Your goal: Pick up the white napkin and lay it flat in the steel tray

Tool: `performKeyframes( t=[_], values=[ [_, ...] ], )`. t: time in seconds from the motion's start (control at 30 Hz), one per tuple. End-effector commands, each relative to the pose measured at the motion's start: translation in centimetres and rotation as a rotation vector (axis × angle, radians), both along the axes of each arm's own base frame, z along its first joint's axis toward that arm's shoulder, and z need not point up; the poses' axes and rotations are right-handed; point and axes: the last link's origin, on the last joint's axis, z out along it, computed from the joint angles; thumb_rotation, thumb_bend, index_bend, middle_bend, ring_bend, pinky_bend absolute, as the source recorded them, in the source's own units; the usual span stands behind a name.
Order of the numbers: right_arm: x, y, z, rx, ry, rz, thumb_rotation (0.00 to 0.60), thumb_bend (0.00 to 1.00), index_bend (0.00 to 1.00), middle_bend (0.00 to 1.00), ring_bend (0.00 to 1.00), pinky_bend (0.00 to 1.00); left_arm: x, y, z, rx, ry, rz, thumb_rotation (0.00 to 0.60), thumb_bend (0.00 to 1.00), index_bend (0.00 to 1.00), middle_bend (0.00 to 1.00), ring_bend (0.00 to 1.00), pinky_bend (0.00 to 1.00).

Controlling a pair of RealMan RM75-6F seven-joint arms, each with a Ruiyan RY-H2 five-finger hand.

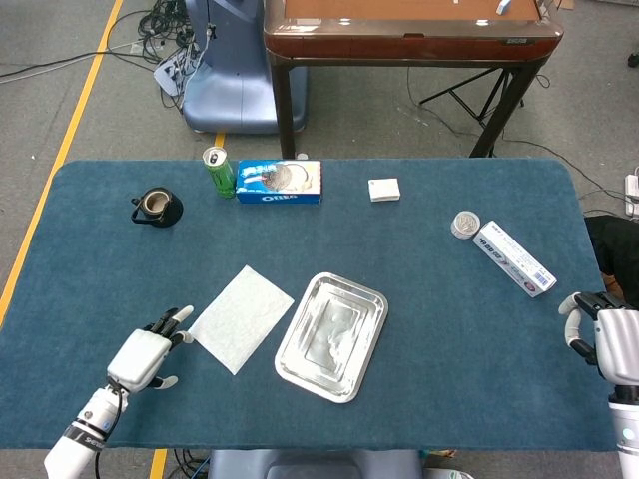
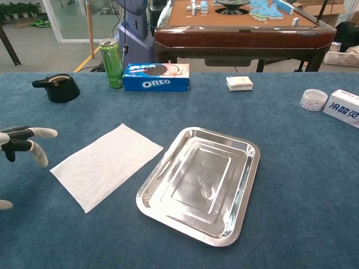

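Note:
The white napkin lies flat on the blue table, also seen in the chest view. Just right of it sits the empty steel tray, tilted a little; the chest view shows its rim. My left hand hovers close to the napkin's left corner, fingers spread and holding nothing; only its fingertips show at the chest view's left edge. My right hand stays at the table's right edge, far from both, empty with fingers curled nearly shut.
Along the far side stand a black cup, a green can, an Oreo box and a small white box. A small tin and a white carton lie at the right.

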Motion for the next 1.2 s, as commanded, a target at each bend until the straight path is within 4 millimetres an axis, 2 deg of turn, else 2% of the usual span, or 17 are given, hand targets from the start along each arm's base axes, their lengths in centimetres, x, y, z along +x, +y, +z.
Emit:
performKeyframes(
  t=[0.03,0.43,0.53,0.7,0.8,1.2],
  values=[
    [0.0,0.0,0.0,0.000,0.000,0.000,0.600,0.70,0.55,0.56,0.44,0.56,0.3,0.3,-0.6,-0.007,-0.001,0.001,0.600,0.05,0.35,0.04,0.01,0.32],
    [0.0,0.0,0.1,0.000,-0.002,-0.001,0.600,0.70,0.55,0.56,0.44,0.56,0.9,1.3,-2.1,0.011,-0.029,-0.005,0.600,0.05,0.37,0.04,0.01,0.31],
    [0.0,0.0,0.1,-0.001,-0.002,-0.001,0.600,0.70,0.55,0.56,0.44,0.56,0.8,1.5,-2.4,0.020,-0.018,-0.012,0.600,0.05,0.37,0.00,0.00,0.22],
    [-0.1,0.0,0.1,0.000,-0.002,-0.001,0.600,0.70,0.55,0.56,0.44,0.56,0.7,1.6,-3.0,0.025,-0.004,-0.016,0.600,0.05,0.37,0.00,0.00,0.12],
    [0.0,0.0,0.1,-0.001,-0.003,-0.002,0.600,0.70,0.55,0.56,0.44,0.56,0.6,1.7,-3.3,0.019,0.005,-0.015,0.600,0.05,0.37,0.00,0.00,0.09],
    [-0.1,0.0,0.0,0.004,-0.004,-0.003,0.600,0.70,0.55,0.56,0.44,0.56,1.0,2.4,-4.3,0.018,0.004,-0.017,0.600,0.05,0.39,0.00,0.00,0.08]
  ],
)
